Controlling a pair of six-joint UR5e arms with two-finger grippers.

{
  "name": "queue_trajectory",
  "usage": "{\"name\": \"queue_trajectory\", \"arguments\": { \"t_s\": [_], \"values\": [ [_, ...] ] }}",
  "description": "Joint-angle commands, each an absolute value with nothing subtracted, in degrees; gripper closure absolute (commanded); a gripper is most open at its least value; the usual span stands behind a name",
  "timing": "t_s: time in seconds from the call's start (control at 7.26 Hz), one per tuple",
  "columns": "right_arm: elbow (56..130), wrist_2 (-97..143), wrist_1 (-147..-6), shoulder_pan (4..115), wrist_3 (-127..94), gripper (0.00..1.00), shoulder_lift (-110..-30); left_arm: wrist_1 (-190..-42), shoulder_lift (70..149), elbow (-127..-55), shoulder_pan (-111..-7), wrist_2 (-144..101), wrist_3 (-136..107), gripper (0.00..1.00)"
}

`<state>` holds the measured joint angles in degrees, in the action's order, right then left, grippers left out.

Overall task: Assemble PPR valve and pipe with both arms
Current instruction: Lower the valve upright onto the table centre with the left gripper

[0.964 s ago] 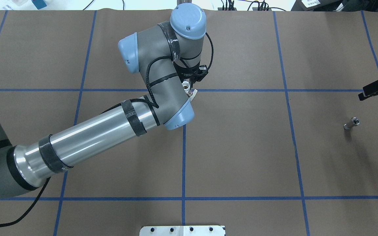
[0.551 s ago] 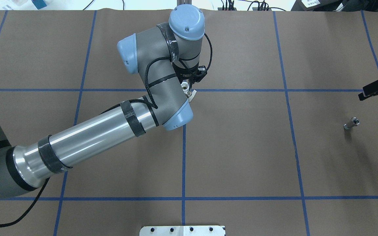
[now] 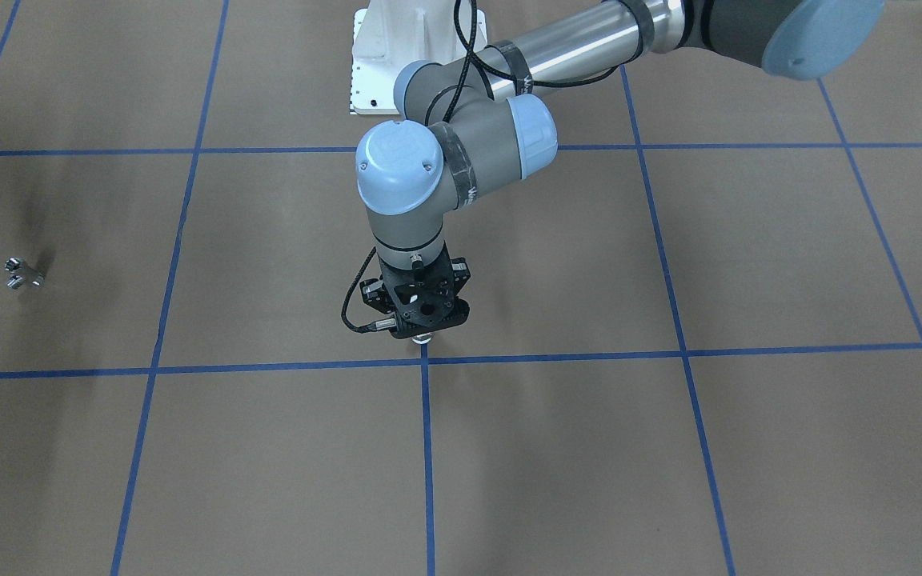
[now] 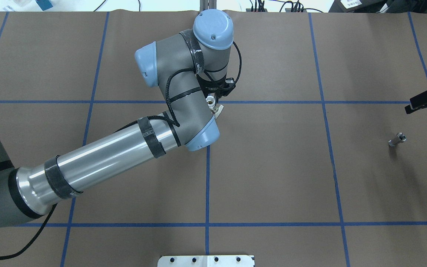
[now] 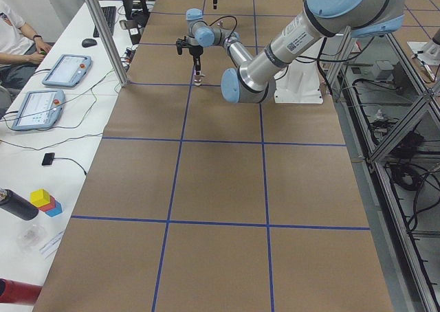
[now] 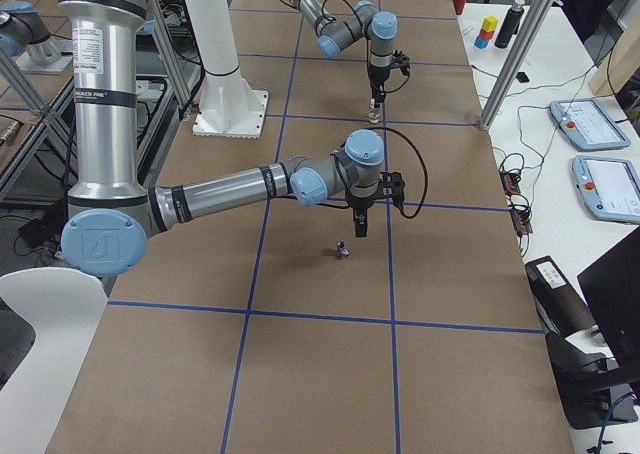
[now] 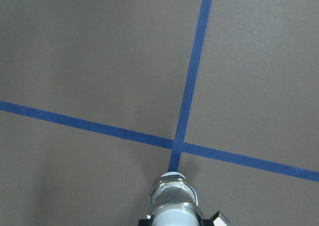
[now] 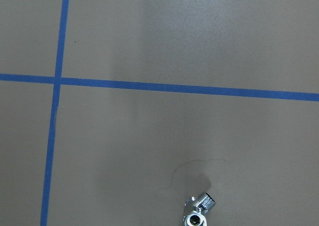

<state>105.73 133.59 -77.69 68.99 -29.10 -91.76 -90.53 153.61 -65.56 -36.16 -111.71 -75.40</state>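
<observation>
PPR valve (image 7: 174, 198) cut off by the wrist view's bottom edge; right tool (image 4: 417, 103) cropped overhead, its jaws too partial to judge

"Brown paper covers the whole worktop (image 4: 272, 167), blue tape (image 4: 207, 185) gridding it into squares."

"And alongside, a white table (image 5: 20, 150): two tablets (image 5: 38, 109), coloured blocks (image 5: 45, 201), a metal post (image 5: 104, 30) at its edge."
</observation>
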Motion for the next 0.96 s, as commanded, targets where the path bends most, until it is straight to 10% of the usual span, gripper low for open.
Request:
{"name": "queue_trajectory", "arguments": {
  "t_s": [0.0, 0.28, 0.83],
  "values": [
    [105.82, 133.59, -77.70, 68.99, -29.97, 0.00, -91.76, -90.53, 153.54, -65.48, -36.04, -111.71, -75.41, 1.00],
    [105.82, 133.59, -77.70, 68.99, -30.84, 0.00, -91.67, -90.61, 153.20, -65.57, -35.86, -111.71, -75.32, 0.97],
    [105.82, 134.12, -77.70, 68.99, -30.94, 0.00, -91.67, -90.62, 153.02, -66.00, -35.77, -111.71, -75.06, 0.28]
  ]
}}
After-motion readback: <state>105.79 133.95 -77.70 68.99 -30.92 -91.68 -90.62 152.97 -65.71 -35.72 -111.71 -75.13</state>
